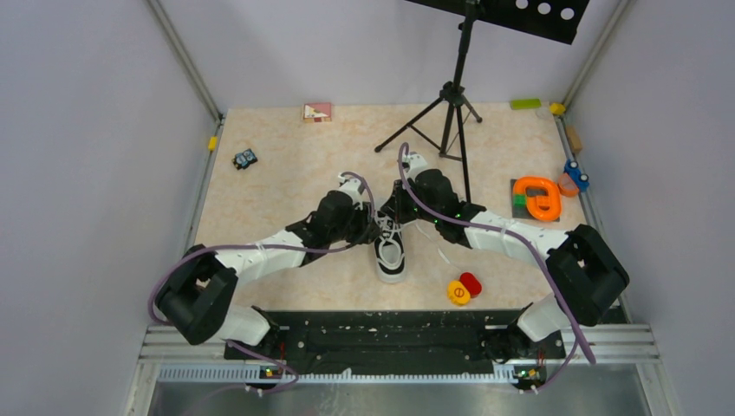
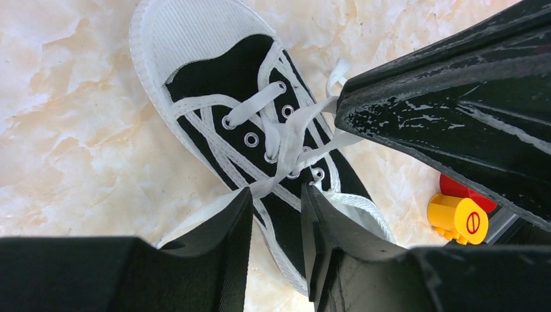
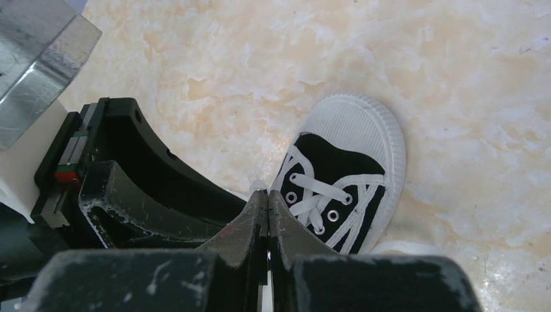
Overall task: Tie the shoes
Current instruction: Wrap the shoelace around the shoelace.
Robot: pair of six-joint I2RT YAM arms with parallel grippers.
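Observation:
The shoe (image 1: 392,251) is a small black sneaker with white laces, toe cap and sole rim, lying mid-table with its heel toward the arm bases. My left gripper (image 1: 374,230) hovers over its lace area from the left. In the left wrist view its jaws (image 2: 276,190) stand apart over the shoe (image 2: 214,71), and a white lace (image 2: 286,146) runs past the left fingertip without being pinched. My right gripper (image 1: 400,208) comes in from the right and is shut (image 3: 268,193) on a lace end, a white bit showing at its tip beside the shoe (image 3: 354,130).
A black tripod stand (image 1: 451,104) rises just behind the grippers. An orange toy (image 1: 537,198) sits at the right, and yellow and red discs (image 1: 464,289) lie near the shoe's heel. A small toy car (image 1: 245,159) and a card (image 1: 317,112) lie far left.

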